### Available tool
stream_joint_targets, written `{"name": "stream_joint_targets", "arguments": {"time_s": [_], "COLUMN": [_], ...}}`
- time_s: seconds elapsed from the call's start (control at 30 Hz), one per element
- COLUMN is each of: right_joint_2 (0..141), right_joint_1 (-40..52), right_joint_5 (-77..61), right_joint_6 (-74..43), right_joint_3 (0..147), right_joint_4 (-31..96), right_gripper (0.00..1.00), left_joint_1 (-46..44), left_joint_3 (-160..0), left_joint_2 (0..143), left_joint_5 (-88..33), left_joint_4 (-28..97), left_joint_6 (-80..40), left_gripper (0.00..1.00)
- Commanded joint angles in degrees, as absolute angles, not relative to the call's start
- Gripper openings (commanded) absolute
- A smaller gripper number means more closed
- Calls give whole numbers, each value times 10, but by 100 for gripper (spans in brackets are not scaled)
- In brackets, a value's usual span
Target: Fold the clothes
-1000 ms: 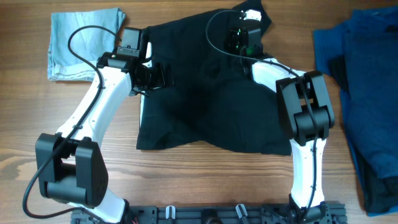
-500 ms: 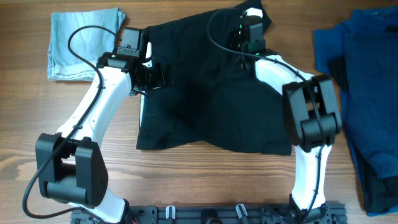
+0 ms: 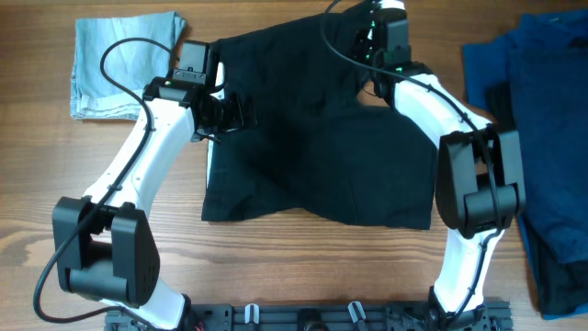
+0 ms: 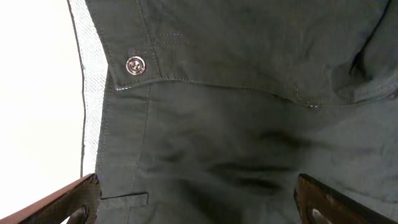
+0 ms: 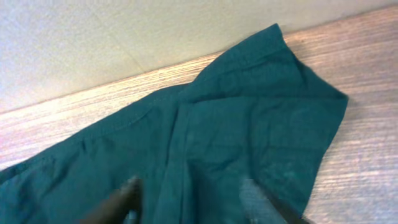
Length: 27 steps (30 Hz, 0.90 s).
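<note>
- The black shorts (image 3: 312,156) lay spread flat in the middle of the table (image 3: 303,276), between the two arms, with no fold in them yet that I could see.
- The waistband (image 4: 205,50) ran along the left edge. Its button (image 4: 135,65) and a strip of grey lining (image 4: 93,106) faced up under my left camera.
- From there the two wide legs pointed towards the right. I read the waist-to-hem axis as lying left to right across the table, though the spread cloth looked nearly as deep as it was long.
- One leg's corner (image 5: 292,106) reached the far edge of the table, flat on the wood.
- My left gripper (image 4: 202,202) hung over the waistband with its fingers released and spread wide, and nothing was pinched between them.
- My right gripper (image 5: 193,200) hovered over that far leg corner. Its fingers were blurred in the wrist view, but they stood apart with nothing in them.
- I judged the step in hand to be the approach for the first grasp, one hold at the far hem.
- The next move called for my right gripper alone to come down and nip an edge cleanly, taking every layer at once, then lift so the cloth would not drag or bunch.
- The pale-blue denim piece (image 3: 124,64) lay beside the shorts at the far left.
- The heap of dark-blue and black cloth (image 3: 542,138) sat well apart on the right. Neither of them was my concern.
</note>
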<state>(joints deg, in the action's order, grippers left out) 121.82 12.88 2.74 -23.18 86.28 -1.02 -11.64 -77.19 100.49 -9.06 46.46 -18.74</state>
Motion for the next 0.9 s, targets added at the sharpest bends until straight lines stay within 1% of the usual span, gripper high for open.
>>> {"name": "stream_joint_targets", "arguments": {"time_s": [0.0, 0.1, 0.3, 0.67, 0.73, 0.83, 0.87], "right_joint_2": [1218, 1244, 1308, 1371, 1373, 1373, 1373], "right_joint_1": [133, 138, 140, 141, 141, 141, 141], "right_joint_5": [-11, -20, -18, -25, -25, -25, -25], "right_joint_6": [-246, -244, -242, -241, -242, -242, -241], "right_joint_3": [871, 871, 888, 934, 937, 937, 937], "right_joint_4": [-32, -55, -84, -84, -83, -83, -83], "right_gripper": [69, 70, 70, 68, 67, 61, 60], "left_joint_1": [-117, -117, -117, -117, -117, -117, -117], "left_joint_3": [-768, -768, -768, -768, -768, -768, -768], "left_joint_2": [1012, 1012, 1012, 1012, 1012, 1012, 1012], "left_joint_5": [-95, -95, -95, -95, -95, -95, -95], "left_joint_4": [465, 465, 465, 465, 465, 465, 465], "left_joint_6": [-185, -185, -185, -185, -185, -185, -185], "left_gripper": [100, 100, 100, 100, 100, 100, 100]}}
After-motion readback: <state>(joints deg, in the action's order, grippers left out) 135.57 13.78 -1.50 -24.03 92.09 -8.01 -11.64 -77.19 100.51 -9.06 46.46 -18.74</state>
